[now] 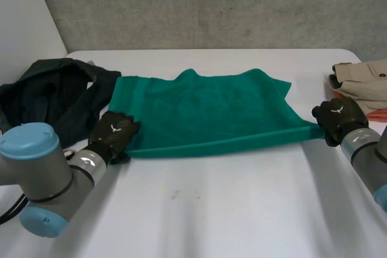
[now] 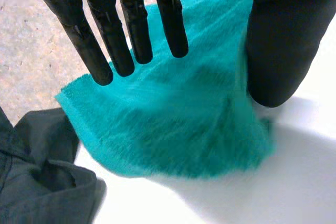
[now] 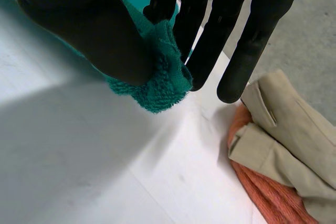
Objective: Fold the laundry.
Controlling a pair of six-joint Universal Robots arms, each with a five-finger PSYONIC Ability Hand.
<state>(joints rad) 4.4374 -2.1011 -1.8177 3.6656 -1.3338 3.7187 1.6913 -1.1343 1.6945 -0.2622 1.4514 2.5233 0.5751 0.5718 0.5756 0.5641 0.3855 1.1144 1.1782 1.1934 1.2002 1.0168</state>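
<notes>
Plainly, from the head view, we see the green towel (image 1: 211, 113) spread flat across the middle of the white worktop (image 1: 211, 209), its long near edge facing us. The left hand (image 1: 113, 132) sits at the towel's seven o'clock corner, and the right hand (image 1: 338, 116) at its four o'clock corner. A dark garment (image 1: 54, 98) lies crumpled at the towel's nine o'clock, touching its side edge. At two o'clock from the towel a beige garment (image 1: 363, 80) rests on an orange cloth (image 1: 378, 113), close to the right hand.

Next, in the left wrist view, we find the left hand (image 2: 278, 40) spread wide. Its fingers (image 2: 131, 30) are straight and set apart from the thumb, and they hover over the green towel (image 2: 178, 124) at that corner without closing on it. The dark garment (image 2: 37, 171) lies just beside the corner, beyond the fingertips' side, on the worktop (image 2: 262, 192).

Last, in the right wrist view, we see the right hand (image 3: 89, 24) pinching the green towel (image 3: 163, 82). The corner is bunched between the thumb and the fingers (image 3: 210, 40), a little above the worktop (image 3: 79, 156). Near the fingertips the beige garment (image 3: 283, 129) lies folded over the orange cloth (image 3: 268, 192), apart from the towel.
</notes>
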